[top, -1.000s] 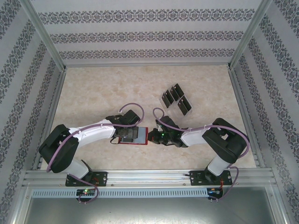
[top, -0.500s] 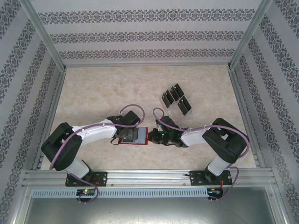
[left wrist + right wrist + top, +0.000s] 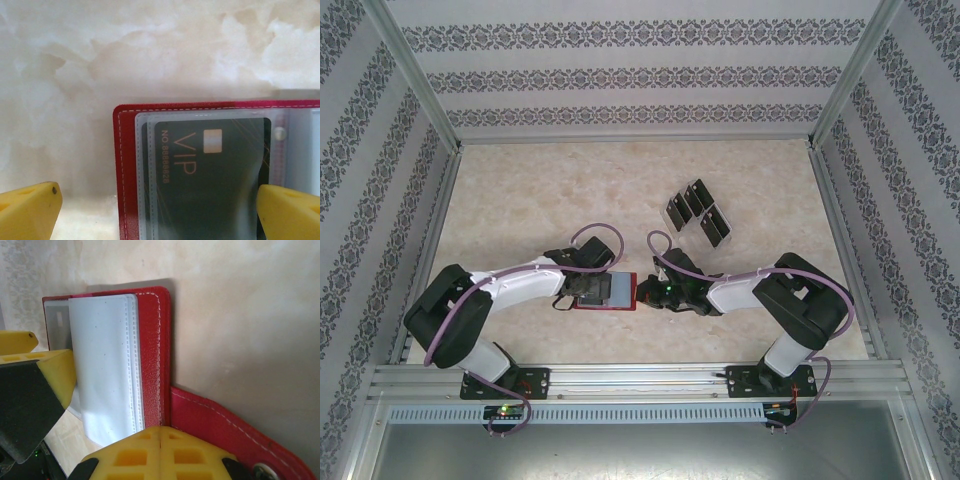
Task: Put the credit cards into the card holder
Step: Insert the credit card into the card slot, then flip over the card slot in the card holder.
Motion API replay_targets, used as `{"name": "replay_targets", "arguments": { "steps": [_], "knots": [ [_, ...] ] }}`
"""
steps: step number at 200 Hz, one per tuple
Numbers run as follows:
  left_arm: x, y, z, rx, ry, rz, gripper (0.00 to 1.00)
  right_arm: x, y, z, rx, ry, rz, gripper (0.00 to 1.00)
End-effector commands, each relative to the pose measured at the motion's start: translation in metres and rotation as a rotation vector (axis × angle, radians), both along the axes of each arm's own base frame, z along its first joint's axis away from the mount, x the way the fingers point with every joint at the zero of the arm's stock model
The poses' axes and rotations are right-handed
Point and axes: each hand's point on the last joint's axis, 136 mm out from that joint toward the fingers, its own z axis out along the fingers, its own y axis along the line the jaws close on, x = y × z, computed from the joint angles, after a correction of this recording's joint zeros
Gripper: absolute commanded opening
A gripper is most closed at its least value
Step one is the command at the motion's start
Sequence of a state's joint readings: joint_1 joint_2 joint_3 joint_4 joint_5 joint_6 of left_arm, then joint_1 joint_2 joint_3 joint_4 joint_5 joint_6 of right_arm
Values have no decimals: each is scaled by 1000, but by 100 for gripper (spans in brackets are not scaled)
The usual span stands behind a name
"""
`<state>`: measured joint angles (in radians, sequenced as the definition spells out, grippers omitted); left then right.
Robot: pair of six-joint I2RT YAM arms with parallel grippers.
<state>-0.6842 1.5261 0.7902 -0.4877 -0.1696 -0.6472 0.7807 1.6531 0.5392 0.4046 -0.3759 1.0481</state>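
Observation:
The red card holder (image 3: 621, 304) lies open near the table's front, between both grippers. In the left wrist view its red border (image 3: 127, 165) frames grey translucent pockets, and a black card marked VIP (image 3: 215, 185) sits inside the top pocket. My left gripper (image 3: 159, 212) hovers open just above it, with one yellow fingertip (image 3: 27, 210) off the holder's left side and the other over its middle. My right gripper (image 3: 160, 450) is shut, its tips resting on the holder's right edge (image 3: 154, 355) where the snap tab (image 3: 225, 425) starts. Several loose black credit cards (image 3: 698, 212) lie fanned farther back.
Pale empty pockets (image 3: 102, 365) cover the holder's right half. Aluminium frame rails (image 3: 620, 378) run along the front edge and sides, with patterned walls behind. Bare marble tabletop (image 3: 540, 190) stretches back left of the loose cards.
My left gripper has shifted slightly over the holder, staying open. The right gripper and the holder have not moved.

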Motion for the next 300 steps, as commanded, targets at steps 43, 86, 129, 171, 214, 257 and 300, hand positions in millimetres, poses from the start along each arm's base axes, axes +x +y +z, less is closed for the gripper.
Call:
{"name": "replay_targets", "arguments": {
  "steps": [43, 86, 129, 171, 214, 257, 300],
  "knots": [
    [2, 5, 29, -43, -59, 9, 100, 1, -10, -1, -45, 18, -11, 0],
    [-6, 20, 37, -61, -66, 38, 100, 5, -29, 15, -136, -29, -1, 0],
    [-16, 25, 33, -73, -55, 41, 100, 14, -62, 18, -158, -15, -50, 0],
    [-22, 42, 21, -27, -41, 75, 100, 12, -52, 46, -159, -65, -5, 19],
    [-22, 54, 12, -45, -32, 113, 100, 7, -22, 51, -162, -73, 45, 40],
    [-19, 46, 9, -97, -40, 103, 100, 6, 3, 42, -175, -59, 84, 43],
    [-10, 34, 18, -164, -89, 80, 100, 7, 12, 31, -206, -43, 96, 43]
  ]
}}
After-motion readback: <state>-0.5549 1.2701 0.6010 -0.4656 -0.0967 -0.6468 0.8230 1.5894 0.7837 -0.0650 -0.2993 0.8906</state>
